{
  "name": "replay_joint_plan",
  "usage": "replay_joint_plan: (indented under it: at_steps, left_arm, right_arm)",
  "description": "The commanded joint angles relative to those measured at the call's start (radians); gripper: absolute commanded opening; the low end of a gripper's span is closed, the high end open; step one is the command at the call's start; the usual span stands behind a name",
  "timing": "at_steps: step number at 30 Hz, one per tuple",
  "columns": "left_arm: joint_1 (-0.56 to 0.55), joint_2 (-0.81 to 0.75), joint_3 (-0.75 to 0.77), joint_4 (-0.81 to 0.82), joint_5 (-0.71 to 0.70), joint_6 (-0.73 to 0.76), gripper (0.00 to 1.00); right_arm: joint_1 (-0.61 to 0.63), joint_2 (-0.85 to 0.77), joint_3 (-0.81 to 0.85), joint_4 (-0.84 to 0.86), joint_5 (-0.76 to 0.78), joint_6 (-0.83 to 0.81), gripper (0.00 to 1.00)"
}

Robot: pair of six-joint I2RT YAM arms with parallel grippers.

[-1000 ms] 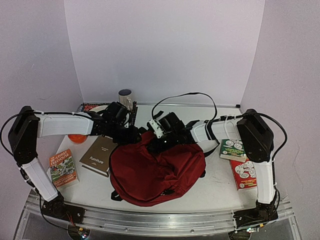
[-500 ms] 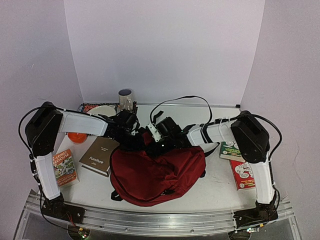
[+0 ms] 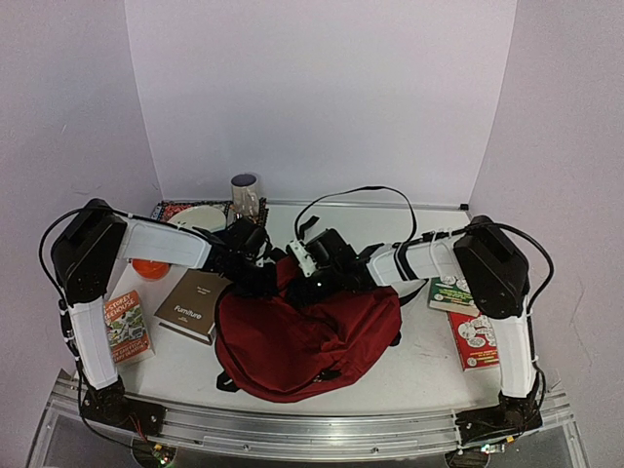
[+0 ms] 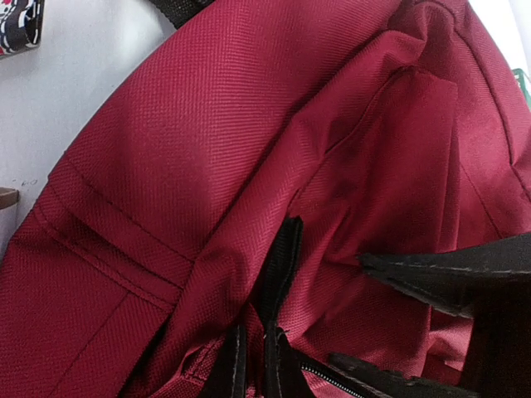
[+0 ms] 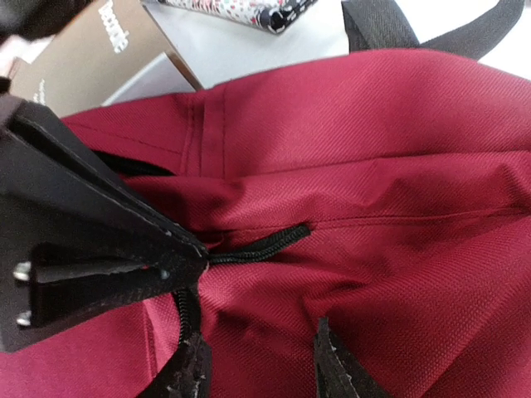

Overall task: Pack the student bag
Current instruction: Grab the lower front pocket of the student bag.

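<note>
Red fabric fills both wrist views: the student bag (image 3: 302,341) lies in the middle of the white table (image 3: 429,366), close to the front edge, between the two arms. At the far left lies a colourful book (image 3: 124,327). Next come an orange object (image 3: 151,268) and a brown book (image 3: 193,304), the book just beside the bag.

The left arm rises from its base, bends at the elbow and stretches its white forearm to the right, down to the far edge of the bag. The left gripper (image 4: 253,369) has its fingers pinched narrow on the black zip pull (image 5: 259,244).

The right arm is bent in the mirrored way, with its forearm stretched to the left, so both grippers meet almost tip to tip. The right gripper (image 5: 264,369) has its jaws apart over a fold of the bag. I cannot tell if they press it.

At the right lie a green and white book (image 3: 453,292) and a red book (image 3: 476,339).
</note>
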Motion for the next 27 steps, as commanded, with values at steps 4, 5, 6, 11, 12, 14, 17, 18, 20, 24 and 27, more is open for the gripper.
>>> replay_joint_plan:
  at_steps: [4,5,6,11,12,14,17,18,20,24,27]
  left_arm:
    - [0.007,-0.089,-0.078,0.085,0.013,-0.005,0.00]
    - [0.007,-0.097,-0.090,0.098,0.014,-0.009,0.00]
    - [0.007,-0.103,-0.101,0.113,0.016,-0.014,0.00]
    - [0.007,-0.124,-0.148,0.192,0.042,-0.040,0.00]
    - [0.007,-0.126,-0.156,0.209,0.048,-0.044,0.00]
    - [0.007,-0.133,-0.169,0.235,0.055,-0.051,0.00]
    - [0.005,-0.150,-0.194,0.266,0.057,-0.056,0.00]
    - [0.005,-0.154,-0.201,0.289,0.058,-0.059,0.00]
    - [0.004,-0.167,-0.214,0.322,0.059,-0.058,0.00]
    - [0.002,-0.190,-0.241,0.369,0.055,-0.058,0.00]
    - [0.001,-0.197,-0.255,0.391,0.052,-0.060,0.00]
  right_arm:
    - [-0.029,-0.048,0.049,-0.012,-0.036,0.071,0.41]
    - [-0.034,-0.041,0.058,-0.013,-0.042,0.084,0.40]
    - [-0.038,-0.033,0.067,-0.013,-0.052,0.099,0.39]
    - [-0.044,0.006,0.115,-0.005,-0.108,0.152,0.38]
    - [-0.043,0.013,0.123,-0.003,-0.115,0.161,0.38]
    - [-0.045,0.032,0.144,-0.001,-0.126,0.176,0.38]
    - [-0.047,0.069,0.180,-0.001,-0.144,0.198,0.39]
    - [-0.049,0.085,0.191,-0.001,-0.153,0.205,0.39]
    - [-0.050,0.112,0.211,-0.001,-0.173,0.217,0.38]
    - [-0.051,0.158,0.247,-0.001,-0.212,0.237,0.37]
    - [-0.050,0.170,0.248,0.001,-0.234,0.250,0.37]
